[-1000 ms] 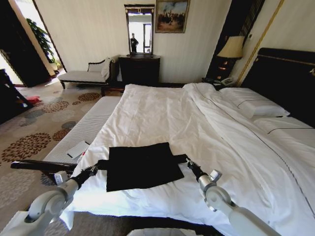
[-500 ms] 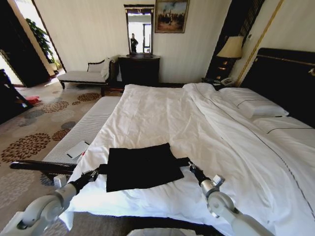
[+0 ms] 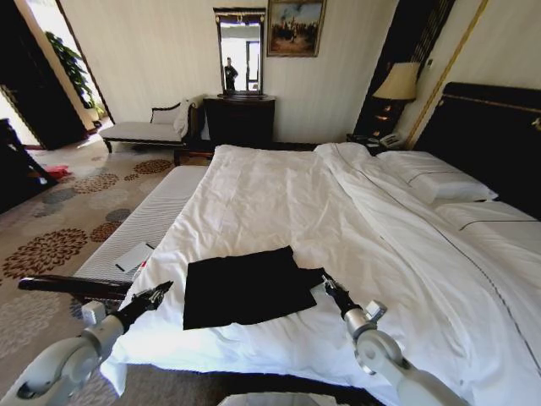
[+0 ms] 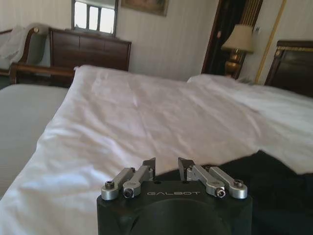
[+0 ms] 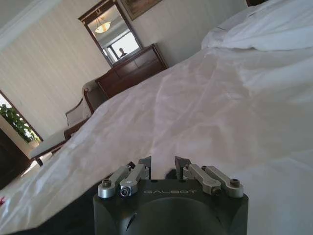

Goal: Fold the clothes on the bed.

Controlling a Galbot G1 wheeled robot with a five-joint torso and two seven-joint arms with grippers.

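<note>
Lying folded on the bed (image 3: 279, 186), the T-shirt (image 3: 245, 288) sits between 2 parted, empty claws.

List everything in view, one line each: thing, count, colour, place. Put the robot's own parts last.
T-shirt: one, black, flat on the bed's near edge, partly folded.
Bed: one, white sheets and duvet, dark headboard on the right.
Pillows: at least two, white, by the headboard.
Bench: one, white cushion, along the bed's left side.
Chaise longue: one, white, by the far wall.
Dresser: one, dark wood, far wall, under a mirror.
Lamp: one, cream shade, far right corner.
Left end effector: one, black, open, just off the shirt's left edge.
Right end effector: one, black, open, at the shirt's right edge.
</note>
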